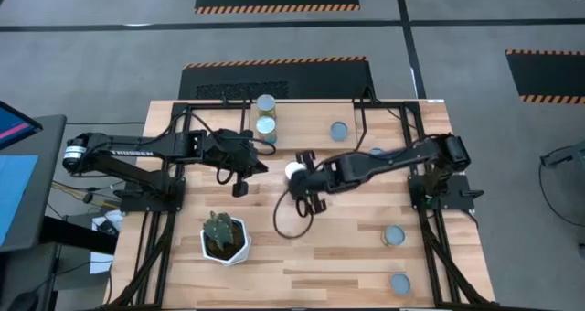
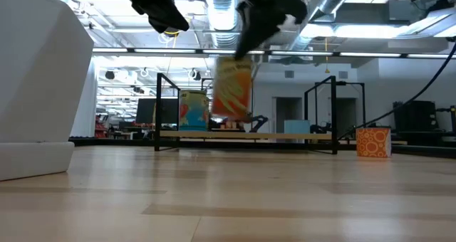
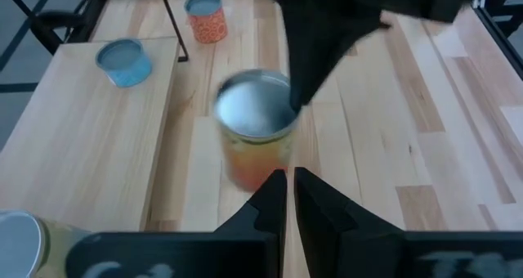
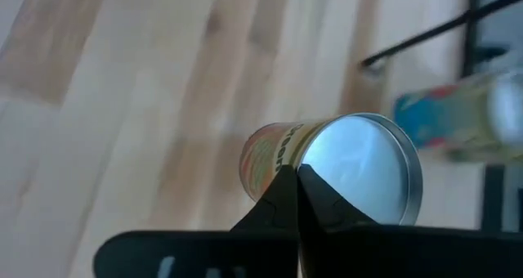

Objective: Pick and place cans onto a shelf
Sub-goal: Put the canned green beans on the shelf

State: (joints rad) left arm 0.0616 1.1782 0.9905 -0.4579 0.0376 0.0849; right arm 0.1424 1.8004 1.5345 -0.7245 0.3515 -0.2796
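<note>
My right gripper [image 1: 300, 176] is shut on an orange-labelled can [image 1: 294, 171] with a silvery top, near the table's middle. In the low view this can [image 2: 231, 89] hangs tilted, clear of the table. My left gripper [image 1: 239, 185] is shut and empty just left of it; in its wrist view the fingers [image 3: 288, 198] point at the can [image 3: 255, 127]. Three cans [image 1: 266, 103] [image 1: 266, 124] [image 1: 339, 130] stand on their bases on the shelf [image 1: 302, 119] at the far side. My right gripper pinches the can's top rim [image 4: 296, 165] between its two fingers, one on the label side and one on the silvery top. The fingers slant down from the table's right side [image 3: 315, 73]. The can hangs tilted below them, lifted clear of the table.
A white pot with a cactus [image 1: 224, 238] stands near the left front. Two cans [image 1: 394, 235] [image 1: 399, 282] stand on the table at the right front, and another [image 1: 377, 152] shows partly under my right arm. Bare wood lies in the near middle.
</note>
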